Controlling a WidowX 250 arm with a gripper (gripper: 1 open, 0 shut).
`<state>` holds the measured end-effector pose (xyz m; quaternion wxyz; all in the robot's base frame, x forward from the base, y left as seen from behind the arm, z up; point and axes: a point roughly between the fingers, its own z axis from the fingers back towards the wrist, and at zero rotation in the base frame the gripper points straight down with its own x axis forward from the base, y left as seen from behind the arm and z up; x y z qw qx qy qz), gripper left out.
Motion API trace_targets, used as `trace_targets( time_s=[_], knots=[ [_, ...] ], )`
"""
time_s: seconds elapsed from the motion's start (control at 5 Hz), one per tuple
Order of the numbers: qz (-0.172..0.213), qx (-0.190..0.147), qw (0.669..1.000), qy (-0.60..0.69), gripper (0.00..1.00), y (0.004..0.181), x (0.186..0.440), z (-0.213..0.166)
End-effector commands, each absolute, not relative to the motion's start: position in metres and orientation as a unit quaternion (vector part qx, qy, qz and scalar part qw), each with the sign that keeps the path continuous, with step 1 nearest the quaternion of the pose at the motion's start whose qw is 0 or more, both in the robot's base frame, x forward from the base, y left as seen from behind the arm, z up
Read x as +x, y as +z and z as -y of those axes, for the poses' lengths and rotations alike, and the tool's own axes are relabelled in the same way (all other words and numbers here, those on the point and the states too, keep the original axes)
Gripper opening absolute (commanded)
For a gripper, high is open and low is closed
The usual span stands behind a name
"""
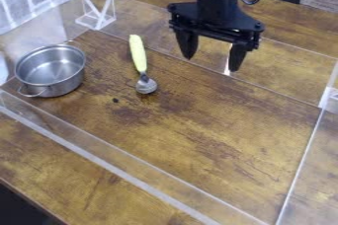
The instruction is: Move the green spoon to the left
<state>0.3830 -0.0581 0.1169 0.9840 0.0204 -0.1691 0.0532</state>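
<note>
The green spoon (138,61) lies flat on the wooden table, its yellow-green handle pointing away from me and its round grey bowl end nearest the front. My gripper (211,60) hangs above the table to the spoon's right, a good hand's width away, fingers pointing down. Its jaws stand wide apart and hold nothing. A dark fingertip (187,49) shows on the left side.
A shiny steel bowl (50,68) sits at the left of the table. Clear acrylic walls (93,166) fence the work area at the front and sides. A clear plastic stand (95,13) is at the back left.
</note>
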Motion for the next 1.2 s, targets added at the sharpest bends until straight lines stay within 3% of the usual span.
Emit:
trace_targets(
  time_s=[0.0,1.0],
  knots=[
    [0.194,0.018,0.979,0.063,1.0,0.1307,0.3922,0.0492],
    [0.187,0.014,0.981,0.056,1.0,0.1292,0.3977,0.051]
  ],
)
